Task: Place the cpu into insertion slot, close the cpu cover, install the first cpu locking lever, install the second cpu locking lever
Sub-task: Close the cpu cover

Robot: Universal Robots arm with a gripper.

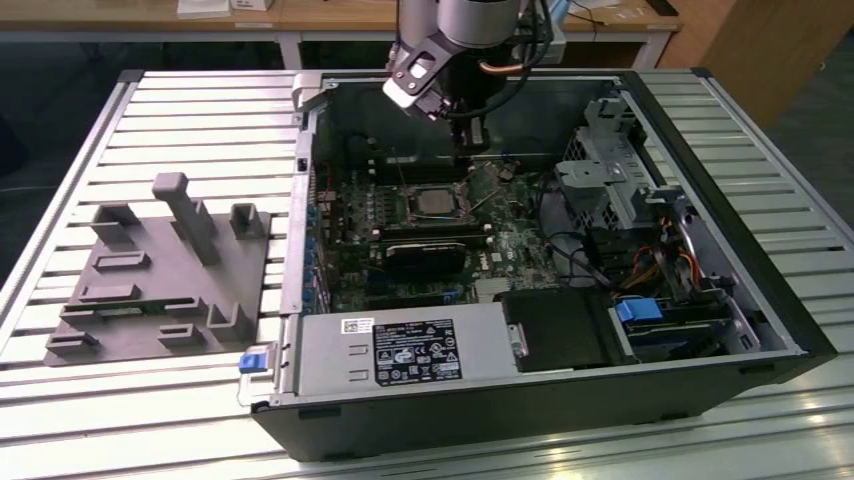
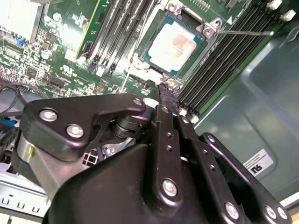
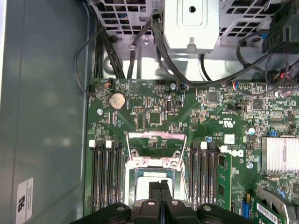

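Note:
The cpu (image 2: 175,44) lies flat in the insertion slot (image 2: 205,29), its pale square face up; the exterior view shows it mid-board (image 1: 434,201). The cpu cover (image 3: 156,142), a silvery frame with a square window, stands swung open beyond the slot's far edge. A thin wire locking lever (image 2: 245,32) sticks out sideways from one slot corner, unlatched. My gripper (image 3: 160,187) hangs over the slot's edge on the cover side, fingers shut together with nothing between them. In the second wrist view the gripper (image 2: 166,91) ends just short of the slot rim, and the exterior view has the gripper (image 1: 470,148) above the board.
Long black memory slots (image 3: 105,177) flank the socket on both sides. A black upright module stands on the board beside the memory slots, with cables and a drive cage (image 1: 607,170) at the exterior view's right. A grey fixture (image 1: 160,270) sits outside the case on the slatted table.

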